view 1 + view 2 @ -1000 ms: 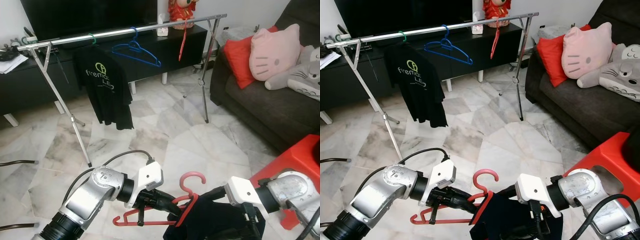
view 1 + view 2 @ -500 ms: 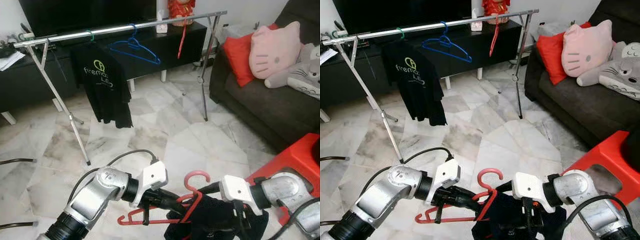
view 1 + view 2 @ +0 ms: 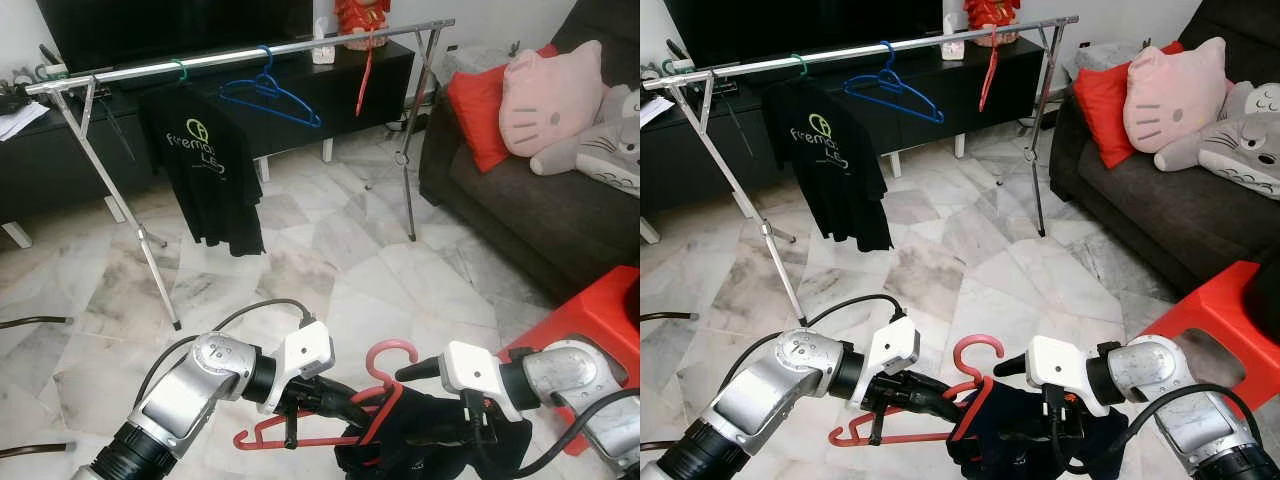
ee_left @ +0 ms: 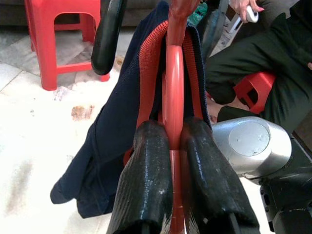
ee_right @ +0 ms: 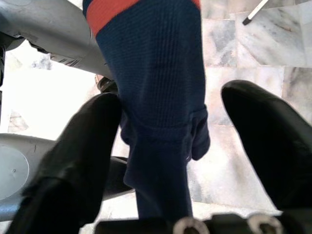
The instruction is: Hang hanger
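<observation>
Since a second ago the right claw [image 5: 161, 161] has shifted a little lower beside the dark navy garment [image 3: 1030, 430] and now sits with its fingers [image 5: 73, 161] spread wide on either side of the hanging cloth, not pinching it. One red hanger [image 3: 375, 385] carries that garment, low over the marble floor [image 3: 330, 250] and well in front of the clothes rail [image 3: 240, 60]; the left claw [image 4: 175, 146] has its two fingers pressed tight on the hanger's red bar. On the rail I count three things: a black T-shirt [image 3: 205, 165] on a green hook, one blue hanger [image 3: 270, 95] beside it, and one red hanger [image 3: 366, 75] farther toward the rail's right end. Right of the rail stands a dark sofa [image 3: 520, 210] with three cushions or plush toys, and a red stool [image 3: 595, 320] sits near the right arm.
</observation>
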You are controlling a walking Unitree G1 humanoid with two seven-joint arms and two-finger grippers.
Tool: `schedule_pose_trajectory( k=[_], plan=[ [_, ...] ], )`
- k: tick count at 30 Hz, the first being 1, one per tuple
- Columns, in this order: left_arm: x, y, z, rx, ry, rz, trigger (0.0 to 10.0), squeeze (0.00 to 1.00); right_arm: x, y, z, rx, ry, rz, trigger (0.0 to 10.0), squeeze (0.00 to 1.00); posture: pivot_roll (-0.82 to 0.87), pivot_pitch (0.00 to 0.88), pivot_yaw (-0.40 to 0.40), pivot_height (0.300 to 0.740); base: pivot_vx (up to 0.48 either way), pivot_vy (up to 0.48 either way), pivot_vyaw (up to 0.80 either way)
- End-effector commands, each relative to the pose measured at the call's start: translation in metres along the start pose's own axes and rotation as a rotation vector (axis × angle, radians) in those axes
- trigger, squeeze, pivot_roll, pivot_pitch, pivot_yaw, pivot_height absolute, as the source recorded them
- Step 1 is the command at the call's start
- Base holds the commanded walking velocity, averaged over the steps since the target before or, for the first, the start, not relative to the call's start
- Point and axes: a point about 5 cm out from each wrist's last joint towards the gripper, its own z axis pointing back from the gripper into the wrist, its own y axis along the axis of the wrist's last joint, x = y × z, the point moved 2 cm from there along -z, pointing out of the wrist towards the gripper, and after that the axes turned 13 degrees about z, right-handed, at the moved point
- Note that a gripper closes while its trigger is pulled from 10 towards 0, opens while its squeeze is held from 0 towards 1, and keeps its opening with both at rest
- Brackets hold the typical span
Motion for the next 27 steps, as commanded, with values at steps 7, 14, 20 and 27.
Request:
schedule_pose_trajectory(
  k=[7,14,20,27],
  plan=[
    [0.0009,0.0103,-0.0013,0.019,-0.008,-0.053,10.0,0.00,0.0057,0.0000,0.0029,0.011,-0.029,-0.006,0.0,0.00,-0.17,0.050,-0.009,0.740,0.000,0.000,0.00],
    [0.0013,0.0123,-0.0027,0.024,-0.013,-0.057,10.0,0.00,0.0067,-0.0003,-0.0001,0.016,-0.034,-0.011,0.0,0.00,-0.17,0.047,-0.009,0.740,0.000,0.000,0.00],
    [0.0018,0.0136,-0.0036,0.029,-0.017,-0.062,10.0,0.00,0.0044,0.0006,-0.0021,0.026,-0.020,-0.018,0.0,0.00,-0.17,0.047,-0.010,0.740,0.000,0.000,0.00],
    [0.0012,0.0177,-0.0047,0.039,-0.020,-0.076,10.0,0.00,0.0020,0.0002,-0.0042,0.029,-0.004,-0.023,0.0,0.00,-0.17,0.045,-0.011,0.740,0.000,0.000,0.00]
  ],
)
